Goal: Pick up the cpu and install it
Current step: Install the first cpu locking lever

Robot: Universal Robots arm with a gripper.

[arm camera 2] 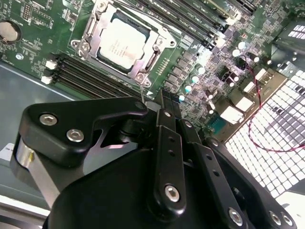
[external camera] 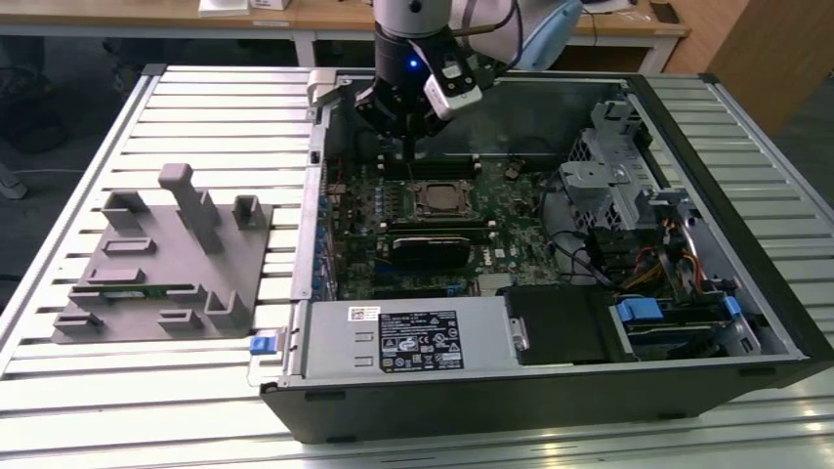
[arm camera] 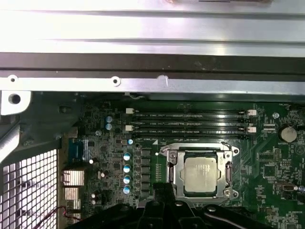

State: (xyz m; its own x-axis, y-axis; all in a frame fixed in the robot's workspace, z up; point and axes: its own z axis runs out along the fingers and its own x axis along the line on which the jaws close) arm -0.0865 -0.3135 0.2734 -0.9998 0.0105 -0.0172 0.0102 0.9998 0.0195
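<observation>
Cpu: the cpu (arm camera: 200, 175) already lies flat in the socket frame (arm camera: 172, 172) on the motherboard (arm camera: 267, 167); you see its dull silver square top in both wrist views.
Gripper: the gripper (external camera: 409, 147) hangs off to one side of it, fingers closed together, holding nothing.
Care: check that it sits level inside the metal frame.

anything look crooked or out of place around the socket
Nothing stands out. The cpu lies flat and square within the socket frame, with the gripper above the board. The memory slots beside it sit parallel.
</observation>
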